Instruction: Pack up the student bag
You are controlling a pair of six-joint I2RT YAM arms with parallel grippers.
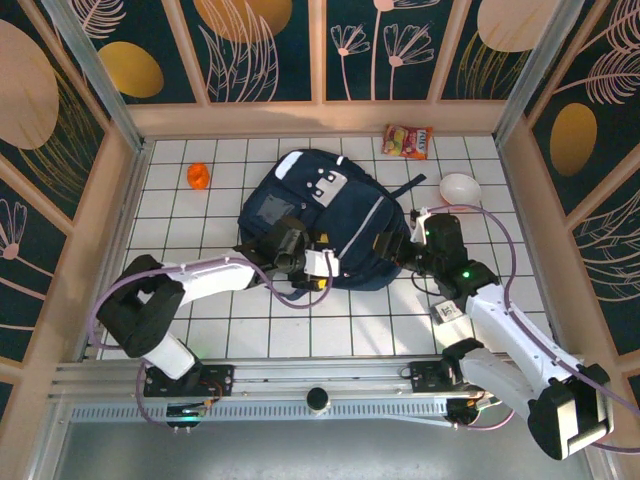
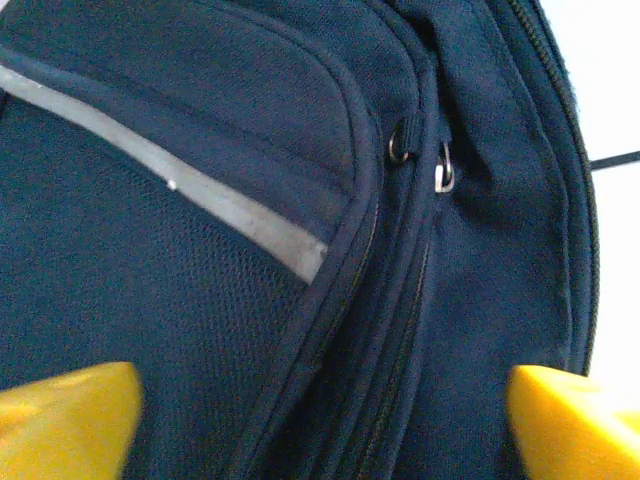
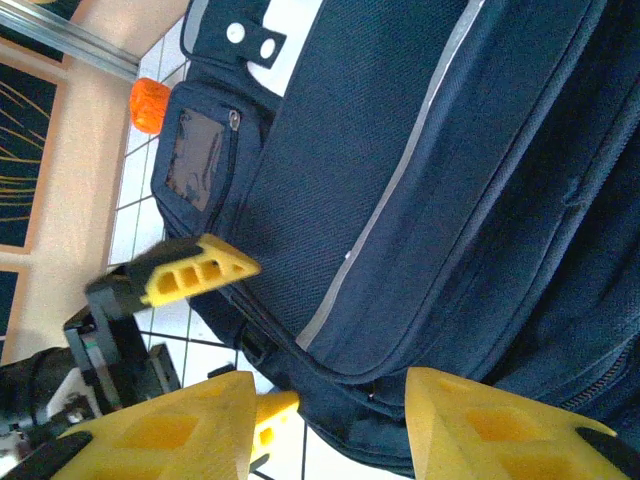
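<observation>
Where the bag lies: large navy-blue fabric backpack with white trim (image 1: 300,195) lies flat on the white tiled table (image 1: 200,325), mid-table, front pockets up
Left gripper (image 2: 320,425): yellow fingers spread wide over the backpack's near-left edge, fabric beneath them, nothing clamped
Right gripper (image 3: 330,435): jaws part-way apart at the near-right corner, gripping nothing that I can see
Handling: likely soft and floppy, light if unfilled; the cloth should bunch and slide on tile, so one arm may need to pin it while the other pulls
Where to hold: probably the small metal zip pulls (image 2: 445,178) beside the seam, or the stiffer piped edge
Around: small orange object (image 1: 198,176) far left, red snack packet (image 1: 408,141) at the far side just right of centre, white rounded object (image 1: 460,188) right, all apart from the backpack
In the way: dark strap (image 1: 405,188) trailing right; the two grippers, working close together, could crowd each other
</observation>
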